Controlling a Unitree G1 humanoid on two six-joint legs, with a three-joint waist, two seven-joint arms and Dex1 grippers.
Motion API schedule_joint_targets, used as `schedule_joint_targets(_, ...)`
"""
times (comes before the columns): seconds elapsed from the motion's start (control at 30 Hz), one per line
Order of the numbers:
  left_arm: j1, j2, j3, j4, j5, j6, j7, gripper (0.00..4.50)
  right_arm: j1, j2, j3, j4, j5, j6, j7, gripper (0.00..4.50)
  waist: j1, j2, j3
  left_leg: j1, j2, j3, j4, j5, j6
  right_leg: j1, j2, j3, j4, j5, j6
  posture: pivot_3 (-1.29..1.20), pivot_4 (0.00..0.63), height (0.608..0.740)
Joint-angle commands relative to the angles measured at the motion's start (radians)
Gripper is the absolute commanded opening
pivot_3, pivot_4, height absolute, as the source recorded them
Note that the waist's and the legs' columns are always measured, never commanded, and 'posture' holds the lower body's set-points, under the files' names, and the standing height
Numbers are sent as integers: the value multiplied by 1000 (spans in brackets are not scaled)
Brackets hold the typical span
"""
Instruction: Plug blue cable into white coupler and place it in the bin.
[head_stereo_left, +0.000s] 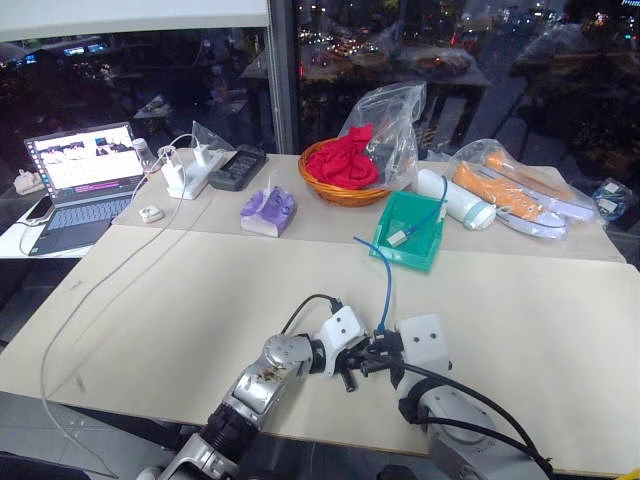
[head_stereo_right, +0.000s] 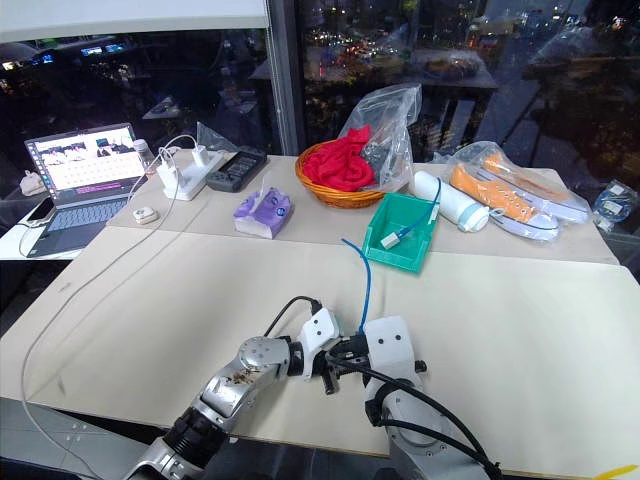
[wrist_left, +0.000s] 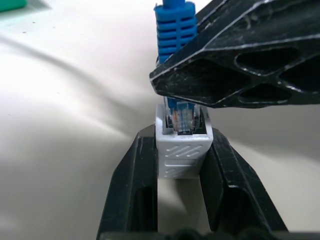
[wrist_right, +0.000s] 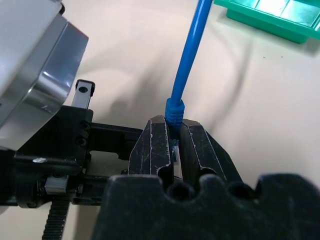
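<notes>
Blue cable (wrist_right: 192, 55) plug clenched in R fingers (wrist_right: 172, 145), tip in white coupler (wrist_left: 182, 150) gripped by L fingers (wrist_left: 137, 190).

On the table (head_stereo_left: 520, 300), the bin (head_stereo_left: 408, 232) sits at twelve o'clock from both end effectors, basket (head_stereo_left: 345, 185) at its eleven, laptop (head_stereo_left: 80, 180) far at nine.

blue cable (wrist_left: 173, 25), white coupler (wrist_left: 182, 150), teal-green bin (head_stereo_left: 420, 250)
</notes>
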Motion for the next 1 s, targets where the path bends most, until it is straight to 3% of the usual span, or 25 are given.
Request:
schedule_joint_targets(0.03,-21,-8,44,-10,-6,-38,25,664,47,-27,-11,6,-42,-26,-12,0,-3,1,1,-1,0,0,0,2,-3,0,0,0,-1,0,0,0,150,740)
schedule_joint_targets(0.33,-23,-9,43,-4,-8,-40,21,664,41,-45,13,-7,-97,-131,-14,0,-4,2,10,-6,0,0,0,2,-3,-4,0,-1,-2,0,-1,0,150,740)
schedule_joint_targets(0.73,-34,-11,55,-11,-20,-26,23,664,44,-38,24,13,-108,-134,3,0,-10,3,13,-6,0,0,0,2,-3,-4,0,-1,-2,0,-1,0,150,740)
schedule_joint_targets(0.8,-35,-10,56,-12,-19,-27,24,1702,43,-37,25,17,-108,-135,4,0,-11,3,13,-6,0,0,0,2,-3,-4,0,-1,-2,0,-1,0,150,740)
schedule_joint_targets(1.0,-32,-6,65,-18,-22,-22,15,3738,31,-38,23,37,-109,-134,14,0,-16,3,14,-6,0,0,0,2,-3,-4,0,-1,-2,0,-1,0,150,740)
